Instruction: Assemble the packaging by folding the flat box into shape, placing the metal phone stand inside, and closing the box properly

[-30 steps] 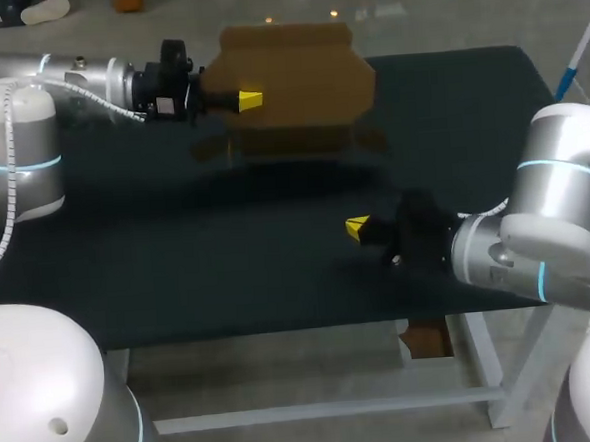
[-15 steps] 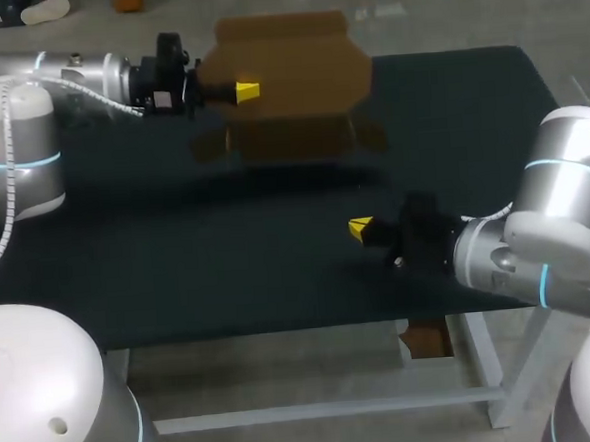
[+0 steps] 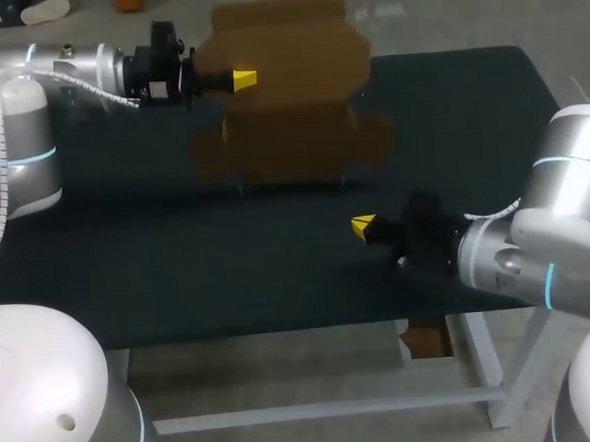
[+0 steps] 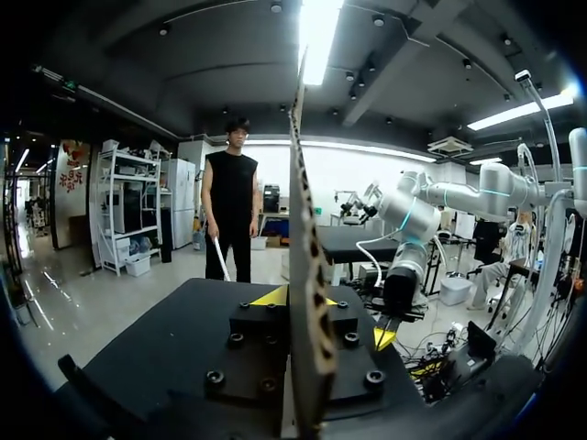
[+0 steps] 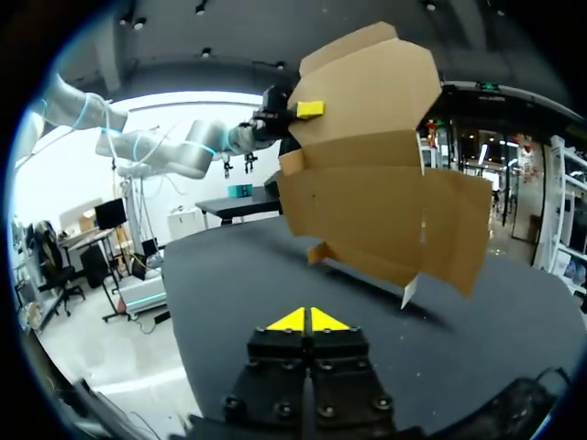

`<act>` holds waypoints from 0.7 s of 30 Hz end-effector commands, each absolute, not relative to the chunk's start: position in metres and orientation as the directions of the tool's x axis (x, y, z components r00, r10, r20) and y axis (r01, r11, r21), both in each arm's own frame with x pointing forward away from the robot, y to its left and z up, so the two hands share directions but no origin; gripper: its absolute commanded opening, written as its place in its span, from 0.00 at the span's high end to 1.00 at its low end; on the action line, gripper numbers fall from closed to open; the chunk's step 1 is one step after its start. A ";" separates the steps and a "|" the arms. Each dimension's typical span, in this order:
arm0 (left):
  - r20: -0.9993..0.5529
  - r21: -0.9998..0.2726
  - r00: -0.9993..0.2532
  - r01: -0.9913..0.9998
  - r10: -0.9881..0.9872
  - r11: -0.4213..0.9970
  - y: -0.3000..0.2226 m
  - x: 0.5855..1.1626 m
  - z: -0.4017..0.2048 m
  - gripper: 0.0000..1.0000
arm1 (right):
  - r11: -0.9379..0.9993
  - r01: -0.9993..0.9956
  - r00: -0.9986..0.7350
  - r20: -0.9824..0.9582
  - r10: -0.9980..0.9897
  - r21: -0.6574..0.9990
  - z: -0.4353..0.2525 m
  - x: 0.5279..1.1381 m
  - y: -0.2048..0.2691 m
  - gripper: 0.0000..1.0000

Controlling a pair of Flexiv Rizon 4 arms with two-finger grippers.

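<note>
The flat brown cardboard box (image 3: 292, 91) hangs lifted above the far side of the black table (image 3: 177, 258), its lower flaps drooping. My left gripper (image 3: 244, 80) is shut on the box's upper left panel. In the left wrist view the cardboard (image 4: 307, 275) stands edge-on between the yellow tips of the left gripper (image 4: 303, 298). My right gripper (image 3: 364, 227) is shut and empty, low over the table's front right. The right wrist view has the box (image 5: 376, 192) ahead of and above the right gripper (image 5: 309, 320), with the left gripper (image 5: 309, 109) pinching the left edge of its upper panel. No phone stand is visible.
The table's front edge (image 3: 282, 332) runs well below my right gripper in the head view. A scrap of brown cardboard (image 3: 427, 338) lies under the table at the front right.
The left gripper has lifted the box higher and slightly left; its lower flaps have swung down and toward the front. The right gripper has barely moved.
</note>
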State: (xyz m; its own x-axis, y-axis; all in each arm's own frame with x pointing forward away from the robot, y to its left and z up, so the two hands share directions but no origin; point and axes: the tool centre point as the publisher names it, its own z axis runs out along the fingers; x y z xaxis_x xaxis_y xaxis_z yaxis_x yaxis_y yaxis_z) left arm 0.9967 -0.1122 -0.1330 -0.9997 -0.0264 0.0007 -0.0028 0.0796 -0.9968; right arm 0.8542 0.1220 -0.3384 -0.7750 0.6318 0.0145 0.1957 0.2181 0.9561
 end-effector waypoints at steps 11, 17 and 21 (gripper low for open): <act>0.172 -0.980 -0.984 -0.175 -0.043 0.098 -0.111 0.995 -0.121 1.00 | 0.250 0.133 -0.810 -0.040 0.585 0.959 -0.319 0.831 0.100 1.00; 0.294 -0.951 -0.956 -0.294 -0.010 0.098 -0.110 0.997 -0.122 1.00 | 0.257 0.116 -0.815 -0.056 0.577 0.959 -0.317 0.826 0.093 1.00; 0.347 -0.935 -0.937 -0.344 0.023 0.087 -0.110 0.997 -0.127 1.00 | 0.261 0.102 -0.818 -0.068 0.571 0.960 -0.315 0.824 0.091 1.00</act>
